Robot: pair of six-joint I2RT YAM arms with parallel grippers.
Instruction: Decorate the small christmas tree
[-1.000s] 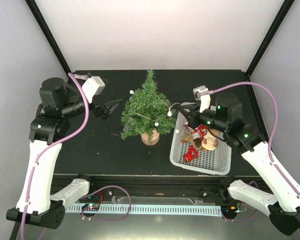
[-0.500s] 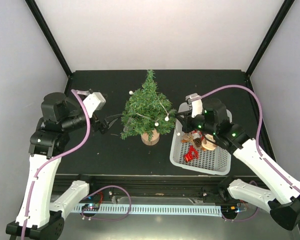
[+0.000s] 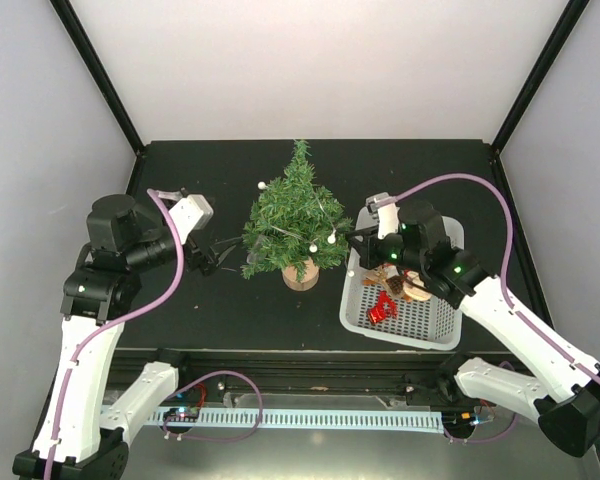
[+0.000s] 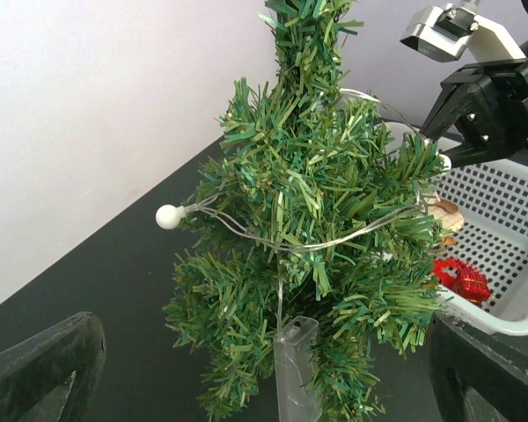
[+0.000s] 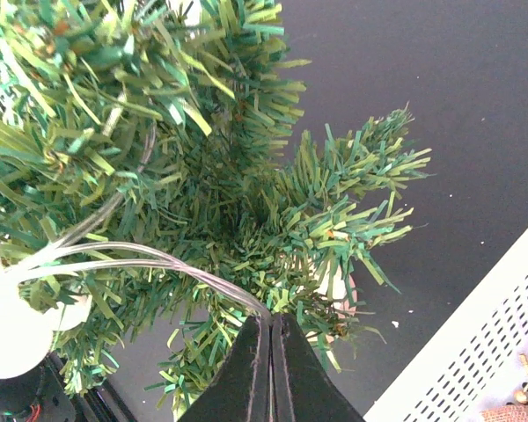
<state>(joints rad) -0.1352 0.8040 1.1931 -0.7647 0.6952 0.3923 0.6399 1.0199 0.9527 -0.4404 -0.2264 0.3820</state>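
The small christmas tree [image 3: 295,220] stands on its wooden disc base [image 3: 301,276] mid-table. A thin light wire [image 5: 158,259] with white bulbs [image 4: 167,215] winds round its branches. My right gripper [image 3: 351,237] is at the tree's right side, shut on the wire, fingertips [image 5: 270,321] pressed together. At the tree's lower left, my left gripper [image 3: 230,255] is open. In the left wrist view the wire's clear plastic box [image 4: 297,369] hangs in front of the tree [image 4: 317,202], between the wide-apart fingers [image 4: 44,369] and touching neither.
A white basket [image 3: 420,335] sits right of the tree, holding a red ornament [image 3: 383,310], a wooden one [image 3: 417,288] and other decorations. The right arm reaches over its far-left corner. Black frame posts stand at the back corners of the table.
The right gripper has moved down at the tree's side, carrying the wire. The left gripper has dropped, close to the tree's lower left branches.
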